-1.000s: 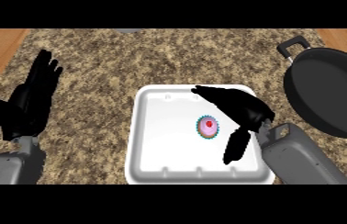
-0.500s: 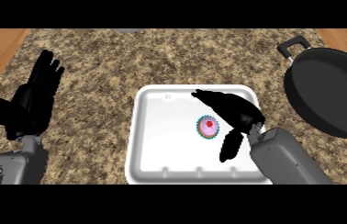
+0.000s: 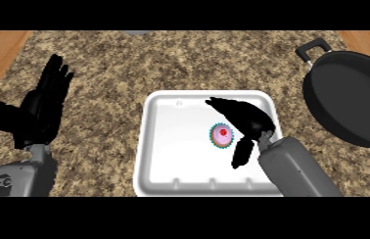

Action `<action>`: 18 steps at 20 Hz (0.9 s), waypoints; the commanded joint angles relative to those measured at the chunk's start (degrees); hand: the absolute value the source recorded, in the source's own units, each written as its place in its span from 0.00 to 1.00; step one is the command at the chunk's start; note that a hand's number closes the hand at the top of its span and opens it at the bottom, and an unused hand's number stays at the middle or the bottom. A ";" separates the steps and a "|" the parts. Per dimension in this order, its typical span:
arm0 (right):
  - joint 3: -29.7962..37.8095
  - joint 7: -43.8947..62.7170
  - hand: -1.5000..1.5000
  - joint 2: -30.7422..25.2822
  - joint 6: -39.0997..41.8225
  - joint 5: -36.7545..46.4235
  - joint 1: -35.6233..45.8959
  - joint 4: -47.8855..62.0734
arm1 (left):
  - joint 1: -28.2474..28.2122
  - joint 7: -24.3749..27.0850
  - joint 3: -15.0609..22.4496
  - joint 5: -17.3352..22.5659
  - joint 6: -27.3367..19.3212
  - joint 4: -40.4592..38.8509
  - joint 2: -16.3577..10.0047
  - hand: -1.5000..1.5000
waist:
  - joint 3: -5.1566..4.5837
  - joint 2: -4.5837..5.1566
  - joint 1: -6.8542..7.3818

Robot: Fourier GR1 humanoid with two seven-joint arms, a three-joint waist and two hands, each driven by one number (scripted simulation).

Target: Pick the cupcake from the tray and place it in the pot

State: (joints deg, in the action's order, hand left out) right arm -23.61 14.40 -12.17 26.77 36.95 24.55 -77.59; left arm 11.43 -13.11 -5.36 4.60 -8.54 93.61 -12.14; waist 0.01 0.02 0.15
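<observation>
The cupcake (image 3: 222, 134) stands alone on the white tray (image 3: 172, 147), with bare tray floor on its left and far sides, while the right hand (image 3: 244, 119) hangs just beside it on the right, fingers spread. Between the tray and the black pot (image 3: 343, 101) there is only a strip of bare counter (image 3: 188, 61), and the pot's wide mouth faces up. The left hand (image 3: 45, 106) rests open at the left edge, well apart from the tray.
</observation>
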 commanded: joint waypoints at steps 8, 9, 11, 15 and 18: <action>-1.04 -12.60 1.00 0.94 -1.71 8.98 1.10 5.39 | 0.58 0.55 -2.27 0.42 1.80 -0.43 -0.09 0.50 | -0.01 0.00 0.03; -1.68 -13.95 1.00 2.00 -4.07 9.69 -0.03 7.09 | 1.20 -0.36 1.49 -2.66 -1.50 -0.85 3.37 0.50 | 0.00 0.01 -0.02; -2.00 -14.27 1.00 3.31 -4.35 11.88 -0.62 8.42 | 2.20 -2.41 -0.80 -1.25 0.47 0.36 0.82 0.50 | 0.00 0.00 0.01; -0.26 -14.08 1.00 3.74 -0.66 12.75 -0.72 5.03 | 0.97 2.00 -3.11 0.27 2.68 -2.59 0.50 0.50 | -0.01 -0.03 -0.07; -5.82 -15.75 1.00 -2.76 -1.17 13.53 -14.30 -9.65 | -1.29 2.41 -1.79 -1.11 0.78 -0.60 2.06 0.50 | -0.04 -0.41 -1.20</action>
State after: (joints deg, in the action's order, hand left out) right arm -25.09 -0.71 -11.14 24.30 49.09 20.59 -76.42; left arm 12.14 -12.04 -6.81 3.36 -7.65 92.29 -10.65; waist -0.06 -0.31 -0.17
